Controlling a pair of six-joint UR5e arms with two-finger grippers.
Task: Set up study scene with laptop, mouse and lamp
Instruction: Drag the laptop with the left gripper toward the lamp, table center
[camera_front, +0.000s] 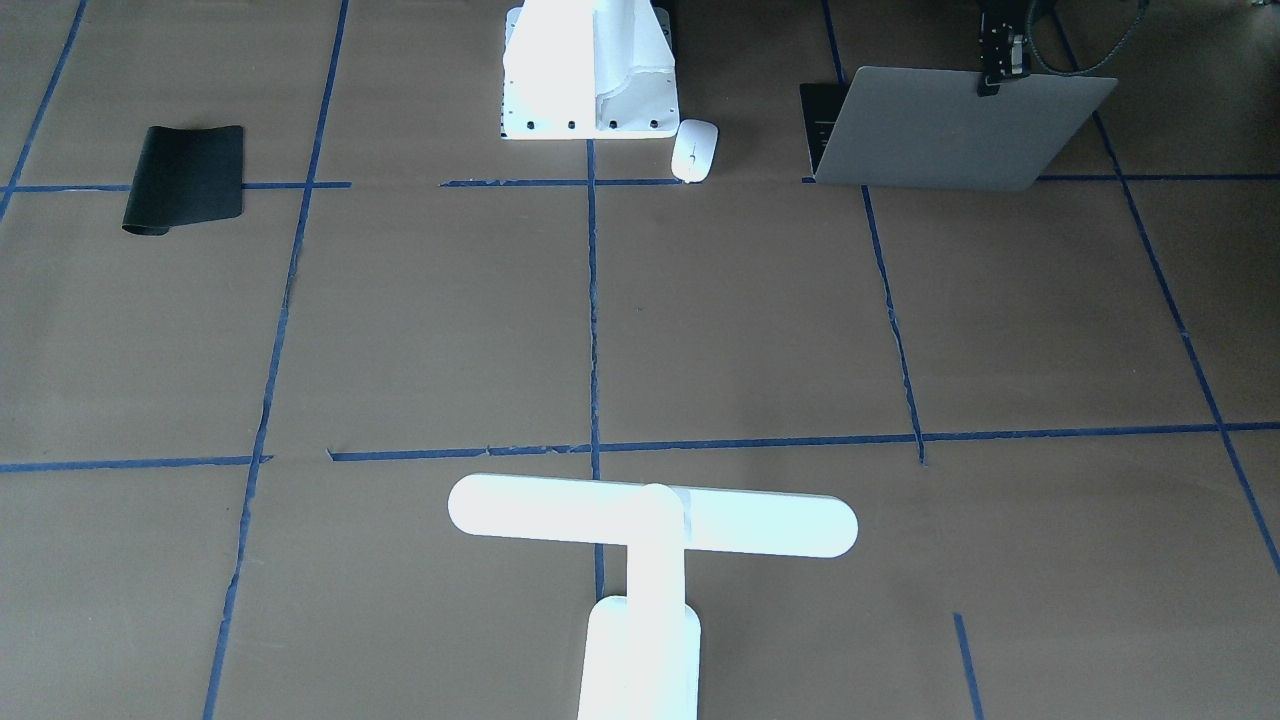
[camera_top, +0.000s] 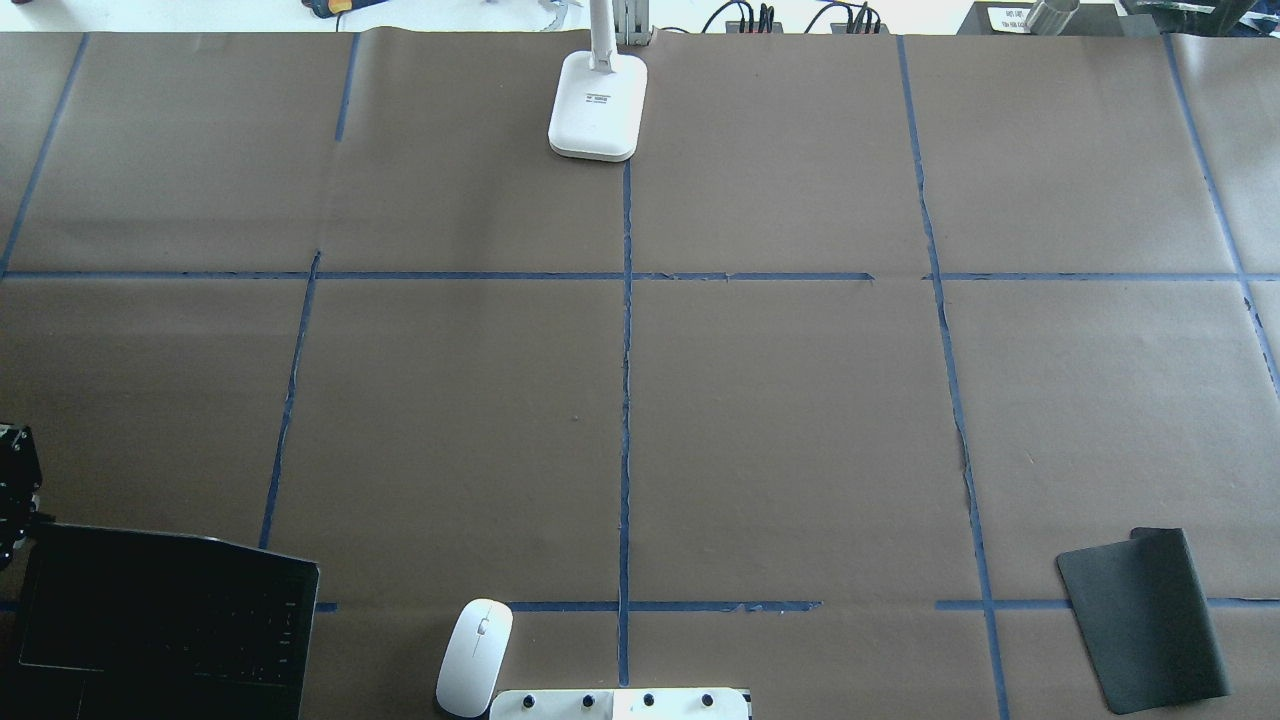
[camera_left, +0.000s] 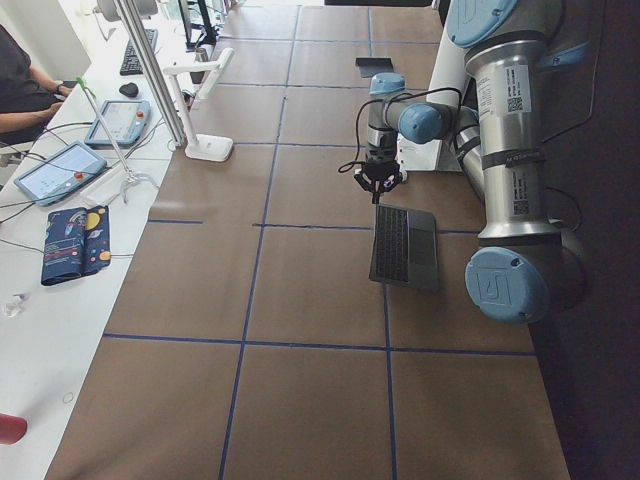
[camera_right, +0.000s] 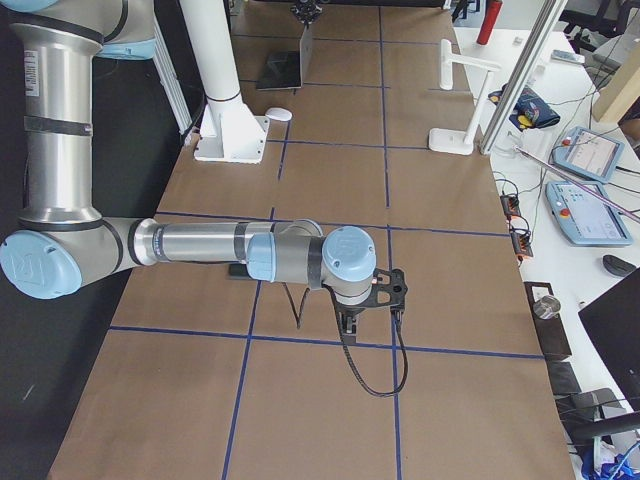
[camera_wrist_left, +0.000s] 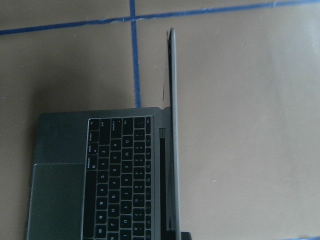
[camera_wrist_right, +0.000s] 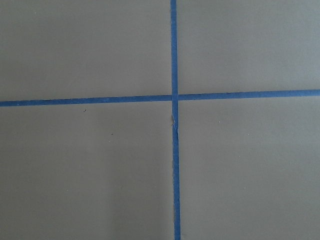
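The laptop (camera_front: 945, 125) stands open at the table's near left corner, keyboard (camera_wrist_left: 120, 175) towards the robot. It also shows in the overhead view (camera_top: 160, 620). My left gripper (camera_front: 992, 85) sits on the top edge of its lid and appears shut on it; one fingertip (camera_wrist_left: 185, 235) shows beside the lid. The white mouse (camera_front: 694, 150) (camera_top: 474, 655) lies next to the pedestal, right of the laptop. The white lamp (camera_front: 650, 520) stands at the far middle edge, base (camera_top: 597, 105) on the paper. My right gripper (camera_right: 348, 330) hangs over bare paper; I cannot tell if it is open.
A black soft mat (camera_top: 1143, 620) lies at the near right. The white boxy pedestal (camera_front: 590, 70) stands at the robot's base. Blue tape lines (camera_wrist_right: 173, 97) mark a grid on the brown paper. Tablets and cables lie beyond the far edge (camera_left: 70, 165).
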